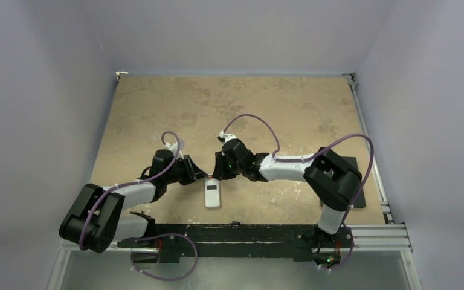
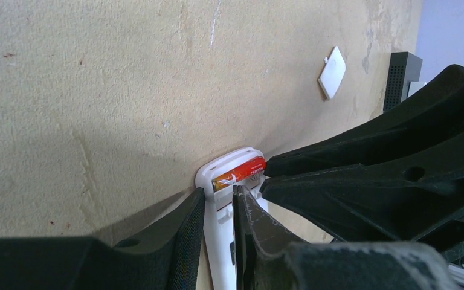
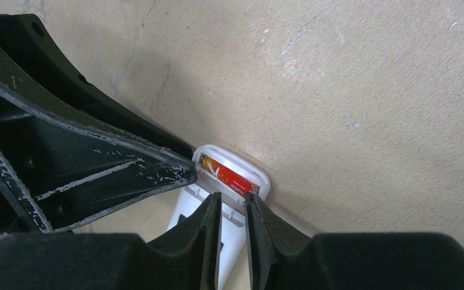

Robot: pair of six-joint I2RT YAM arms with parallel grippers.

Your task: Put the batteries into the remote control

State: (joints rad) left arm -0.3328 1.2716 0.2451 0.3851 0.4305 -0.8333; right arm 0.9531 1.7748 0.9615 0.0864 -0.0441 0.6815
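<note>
We think the battery (image 2: 240,174), at the remote control's (image 1: 212,196) 12 o'clock end, is light, hard and slippery; hold its middle. On the left gripper (image 2: 219,199) and right gripper (image 3: 233,202), fingers sit nearly together; we cannot tell if they pinch.

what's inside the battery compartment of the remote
One red-orange battery lies crosswise in the open compartment at the remote control's end. The left tool and the right tool crowd over the rest, so a second battery or empty slot there cannot be seen.
</note>
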